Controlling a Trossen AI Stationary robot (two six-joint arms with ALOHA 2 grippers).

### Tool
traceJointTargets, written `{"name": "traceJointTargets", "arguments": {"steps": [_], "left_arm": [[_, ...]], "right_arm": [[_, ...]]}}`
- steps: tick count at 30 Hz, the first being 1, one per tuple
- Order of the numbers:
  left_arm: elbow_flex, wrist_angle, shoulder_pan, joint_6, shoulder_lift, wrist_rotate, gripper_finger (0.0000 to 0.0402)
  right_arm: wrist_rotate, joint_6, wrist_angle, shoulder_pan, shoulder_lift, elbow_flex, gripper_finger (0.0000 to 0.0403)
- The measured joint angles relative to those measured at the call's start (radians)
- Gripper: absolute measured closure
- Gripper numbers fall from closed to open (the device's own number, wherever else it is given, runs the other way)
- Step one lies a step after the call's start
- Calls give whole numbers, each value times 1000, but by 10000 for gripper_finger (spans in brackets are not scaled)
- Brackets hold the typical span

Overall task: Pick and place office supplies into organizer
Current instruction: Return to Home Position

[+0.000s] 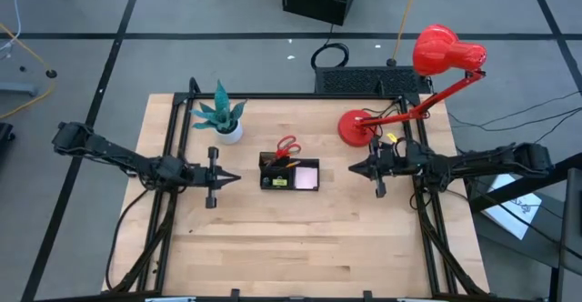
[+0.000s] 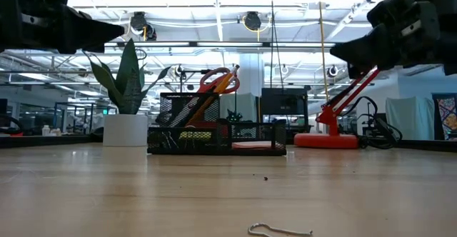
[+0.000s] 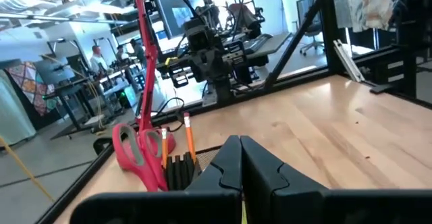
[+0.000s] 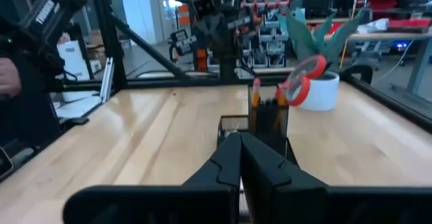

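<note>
The black organizer (image 1: pixel 289 174) stands mid-table. Red-handled scissors (image 1: pixel 286 145), orange pencils (image 3: pixel 188 135) and black pens stand upright in its tall cup. A pale pink sticky-note pad (image 1: pixel 306 176) lies flat in its right compartment, and a small yellow piece (image 1: pixel 278 183) sits in a front compartment. My left gripper (image 1: pixel 238 176) hovers shut to the organizer's left, above the table. My right gripper (image 1: pixel 351 169) hovers shut to its right. Both point at the organizer (image 2: pixel 214 131) and touch nothing.
A potted teal plant (image 1: pixel 222 117) stands behind the organizer on the left. A red desk lamp (image 1: pixel 411 82) has its base (image 1: pixel 356 127) at the far right, and a black keyboard (image 1: pixel 371 81) lies past the far edge. A small bent wire (image 2: pixel 280 230) lies near the front edge.
</note>
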Motion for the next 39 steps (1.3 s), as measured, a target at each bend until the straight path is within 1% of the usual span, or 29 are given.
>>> {"name": "traceJointTargets", "arguments": {"steps": [7, 12, 20, 30, 32, 34, 36, 38, 39], "left_arm": [[0, -9, 2, -14, 0, -8, 401], [0, -7, 2, -62, 0, -27, 382], [0, -6, 2, -63, 1, -27, 361], [0, -5, 2, -58, 1, -27, 360], [0, 37, 4, -12, 2, -47, 360], [1, 86, 5, -29, 1, -80, 360], [1, 110, 5, -79, 0, -83, 360], [1, 99, -8, -90, 0, -54, 360], [1, 82, -21, -71, 0, -29, 360]], "right_arm": [[0, 15, 8, 0, -1, -1, 403], [-1, 12, 10, 0, -1, -2, 403], [-1, 11, 10, 0, -1, -2, 403], [-1, 11, 10, 0, -1, -2, 403], [-2, 20, 10, 0, -1, -2, 403], [-34, 96, 0, -1, -2, -2, 403], [-91, 134, 5, -2, -6, -2, 403], [-175, 146, 8, -2, -24, -2, 403], [-214, 150, 9, -2, -40, -2, 403]]}}
